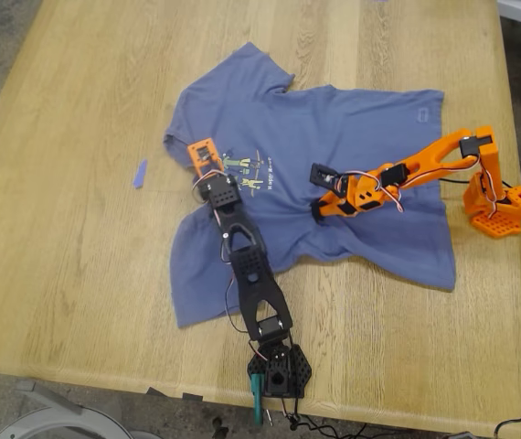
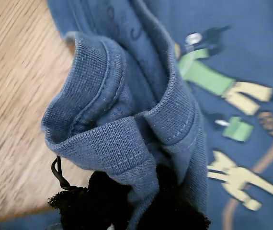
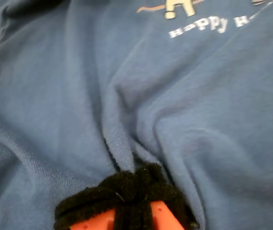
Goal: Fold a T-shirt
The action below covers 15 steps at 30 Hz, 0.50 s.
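Both grippers' fingers [image 3: 131, 201] clamped on T-shirt [image 1: 361, 137] fabric

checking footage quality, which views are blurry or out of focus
Exterior view: evenly lit, sharp, soft shadows under the arms on the slate-blue cotton T-shirt. First wrist view: ribbed collar crisp, printed figures beyond it smeared. Second wrist view: soft throughout, lettering hazy, my second claw a fuzzy black blur.

My first claw [image 2: 127, 191] is clamped; my second claw [image 3: 136, 191] seems pinched shut too.
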{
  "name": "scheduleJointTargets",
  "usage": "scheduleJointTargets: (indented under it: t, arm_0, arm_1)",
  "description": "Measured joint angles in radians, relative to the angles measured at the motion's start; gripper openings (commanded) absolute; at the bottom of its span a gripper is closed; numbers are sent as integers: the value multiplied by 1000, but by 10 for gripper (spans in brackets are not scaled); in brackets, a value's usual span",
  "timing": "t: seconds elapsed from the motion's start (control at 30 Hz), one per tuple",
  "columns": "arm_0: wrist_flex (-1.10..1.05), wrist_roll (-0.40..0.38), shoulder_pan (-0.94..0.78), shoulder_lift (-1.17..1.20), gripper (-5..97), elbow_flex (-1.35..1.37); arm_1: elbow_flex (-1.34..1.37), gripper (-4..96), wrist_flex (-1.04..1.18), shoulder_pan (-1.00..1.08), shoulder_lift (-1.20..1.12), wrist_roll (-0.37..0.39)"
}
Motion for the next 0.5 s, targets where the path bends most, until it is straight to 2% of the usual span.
scheduleJointTargets:
  t: [0.5]
  arm_0:
    - [52, 0, 138, 130, 3, 0]
  arm_1:
    - [-107, -1, -52, 106, 37, 0]
